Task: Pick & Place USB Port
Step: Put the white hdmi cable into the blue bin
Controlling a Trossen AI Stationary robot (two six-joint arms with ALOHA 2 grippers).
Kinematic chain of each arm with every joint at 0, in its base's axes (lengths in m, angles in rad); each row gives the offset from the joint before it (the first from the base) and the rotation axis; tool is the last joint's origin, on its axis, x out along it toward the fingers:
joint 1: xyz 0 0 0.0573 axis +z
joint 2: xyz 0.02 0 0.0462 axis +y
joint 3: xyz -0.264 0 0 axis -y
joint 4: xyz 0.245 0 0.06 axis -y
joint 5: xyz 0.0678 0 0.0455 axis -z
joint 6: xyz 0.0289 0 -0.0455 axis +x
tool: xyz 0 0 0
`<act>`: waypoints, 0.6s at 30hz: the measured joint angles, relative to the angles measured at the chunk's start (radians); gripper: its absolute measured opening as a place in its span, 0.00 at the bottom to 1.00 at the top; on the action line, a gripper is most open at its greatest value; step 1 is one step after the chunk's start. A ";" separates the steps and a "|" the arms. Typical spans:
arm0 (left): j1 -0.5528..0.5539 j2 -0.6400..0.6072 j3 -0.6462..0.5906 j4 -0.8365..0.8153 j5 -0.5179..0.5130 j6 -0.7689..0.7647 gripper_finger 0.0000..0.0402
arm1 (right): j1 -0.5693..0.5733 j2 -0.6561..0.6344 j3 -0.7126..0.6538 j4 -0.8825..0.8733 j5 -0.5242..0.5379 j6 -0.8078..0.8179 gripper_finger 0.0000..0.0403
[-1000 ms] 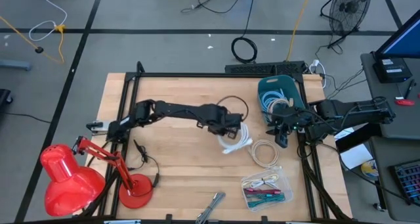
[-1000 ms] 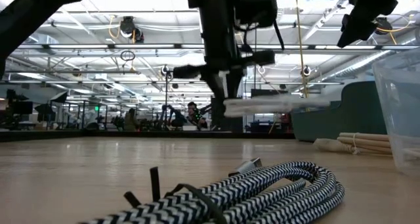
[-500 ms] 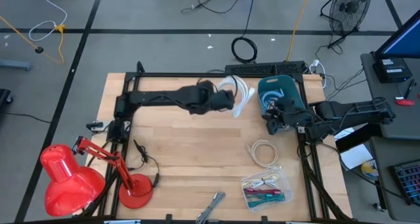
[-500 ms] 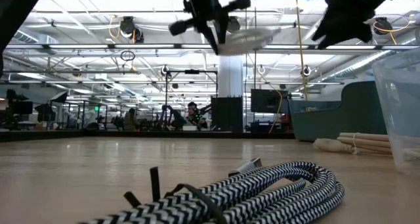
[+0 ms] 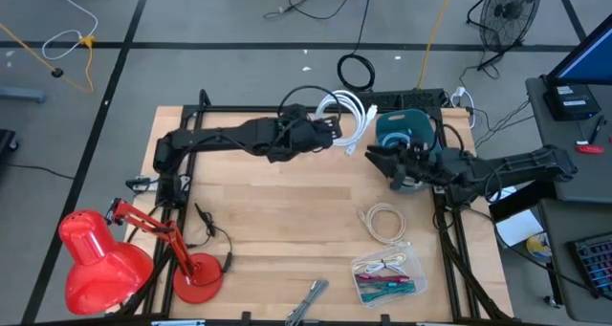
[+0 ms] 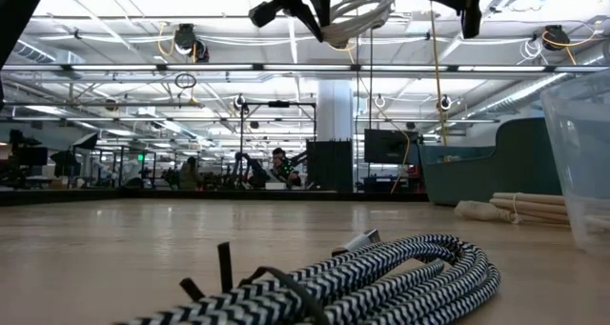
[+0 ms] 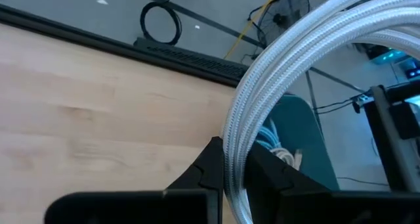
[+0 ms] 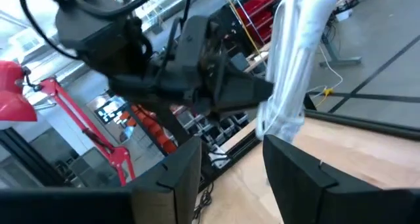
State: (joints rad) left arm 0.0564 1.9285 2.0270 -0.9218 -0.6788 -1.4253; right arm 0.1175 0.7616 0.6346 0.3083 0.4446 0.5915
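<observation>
**A:** Where's your cable right now?

**B:** The coiled white braided USB cable (image 5: 346,116) hangs in the left gripper (image 5: 330,132), whose fingers are pinched tight on several strands of the loop (the left wrist view shows the braid running straight up between them). It's lifted well clear of the wooden table (image 5: 258,221), near the far edge.

**A:** And which way does it need to go from there?

**B:** You've got the teal plastic bin (image 5: 406,131) just beyond the coil, off the gripper's tip toward the right arm. The coil's loop stands roughly on edge, its long side running away from the fingers, so I'd judge the move is a short carry onward over the bin's rim.

**A:** Which arm is nearer that bin?

**B:** The right gripper (image 5: 381,158) is, sitting just beside the bin's near rim with its fingers parted and nothing between them. From its wrist view the white cable hangs just ahead of the fingers, so mind that the two arms are close.

**A:** Anything else around?

**B:** A cream coiled cable (image 5: 384,223) lies on the table nearer you, well apart, with a clear plastic tray of coloured cables (image 5: 387,275) past it, and a red desk lamp (image 5: 105,259) far off behind the left arm. A black-and-white striped braided cable (image 6: 381,273) lies in front of the low camera.
</observation>
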 joint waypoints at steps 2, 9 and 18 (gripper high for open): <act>-0.006 0.000 0.000 0.000 0.000 0.003 0.08 | -0.007 0.000 0.000 -0.007 0.000 0.006 0.39; -0.027 0.000 0.000 -0.002 -0.001 0.018 0.08 | -0.026 0.000 0.000 -0.076 -0.079 0.089 0.40; -0.059 -0.001 0.000 -0.003 -0.002 0.017 0.08 | -0.062 -0.019 0.000 -0.073 -0.132 0.194 0.62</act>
State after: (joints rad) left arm -0.0026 1.9280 2.0270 -0.9245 -0.6804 -1.4078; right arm 0.0557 0.7430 0.6342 0.2355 0.3122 0.7852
